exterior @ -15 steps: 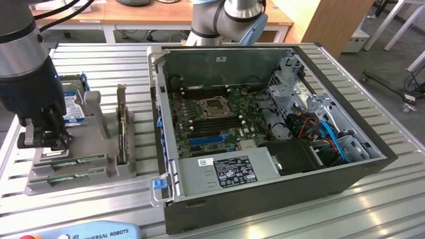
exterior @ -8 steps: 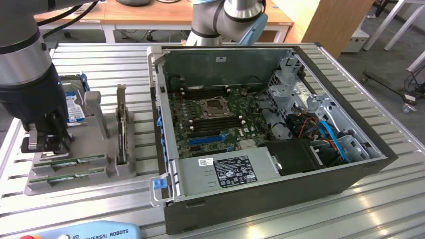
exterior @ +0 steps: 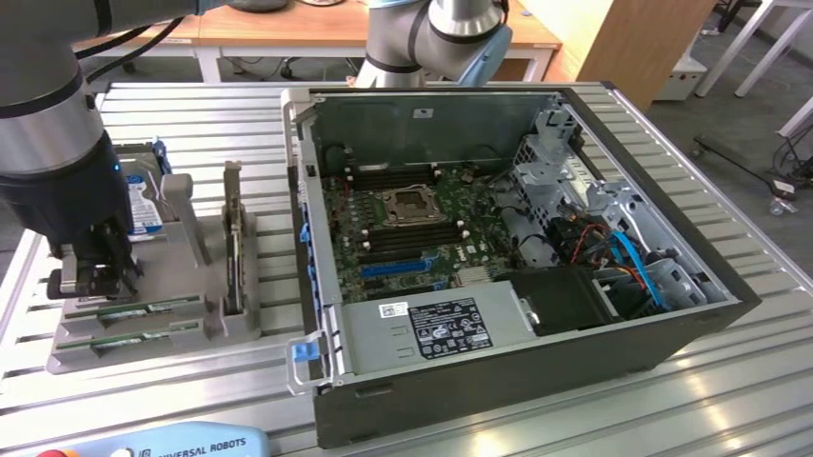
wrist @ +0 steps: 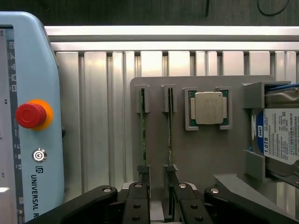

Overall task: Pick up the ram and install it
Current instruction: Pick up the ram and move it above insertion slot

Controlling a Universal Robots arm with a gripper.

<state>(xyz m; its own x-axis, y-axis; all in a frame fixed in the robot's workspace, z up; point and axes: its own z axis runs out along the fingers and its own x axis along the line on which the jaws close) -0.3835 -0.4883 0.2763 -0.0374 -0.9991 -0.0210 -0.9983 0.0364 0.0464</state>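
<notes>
The black gripper (wrist: 156,173) hung, fingers apart, over one end of the thin green ram stick (wrist: 169,130). It sat edgewise in a grey tray (wrist: 205,154).

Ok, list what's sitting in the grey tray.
In the tray: two green memory sticks on edge in slots, a processor chip, a hard drive and an upright card. The gripper hides one end of each stick.

My claw (wrist: 157,170) was matt black, its links studded with small shiny metal screws. The holder (wrist: 201,158) under it looked like smooth, dull grey plastic. The table (wrist: 93,116) was bare ribbed aluminium with a satin sheen. The processor (wrist: 209,108) wore a brushed metal lid. The pendant (wrist: 28,70) was smooth pale-blue plastic, its button (wrist: 29,115) glossy red.
</notes>
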